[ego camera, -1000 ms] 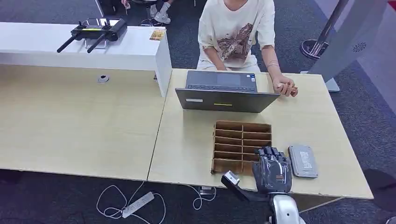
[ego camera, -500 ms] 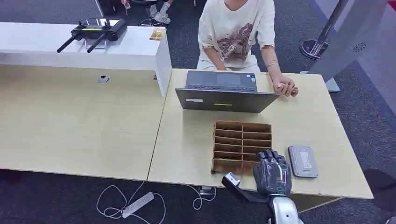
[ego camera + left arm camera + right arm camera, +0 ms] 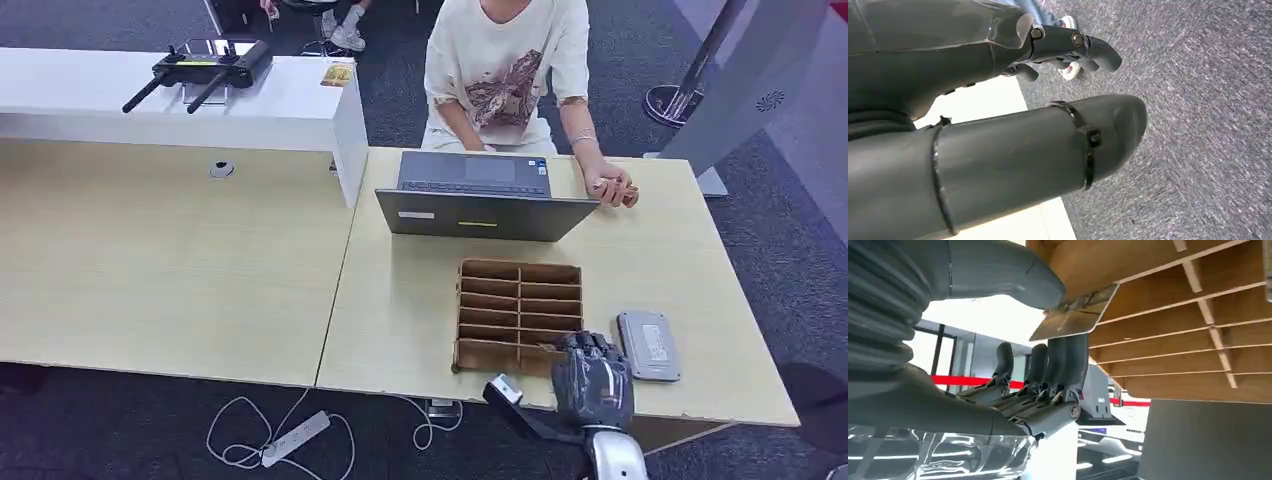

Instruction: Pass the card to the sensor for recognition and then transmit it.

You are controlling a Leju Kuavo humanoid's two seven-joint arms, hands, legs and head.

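My right hand (image 3: 592, 378) hovers over the near right corner of the wooden slotted box (image 3: 518, 310). In the right wrist view a small shiny card (image 3: 1075, 315) is pinched between the thumb (image 3: 998, 270) and the dark fingers (image 3: 1068, 355), right against the box's near wall (image 3: 1158, 275). The grey flat sensor (image 3: 648, 345) lies on the table just right of the box, beside the hand. My left hand (image 3: 998, 145) hangs over carpet, holding nothing, fingers loosely apart.
A person sits at the far side of the table behind a grey laptop (image 3: 485, 200), one hand resting on the tabletop (image 3: 612, 186). A white counter (image 3: 180, 100) with a black controller stands at the back left. A power strip (image 3: 295, 438) lies on the floor.
My right hand has drawn back toward the table's near edge and slightly right, away from the box's slots, with the card in its pinch. The person has not moved.
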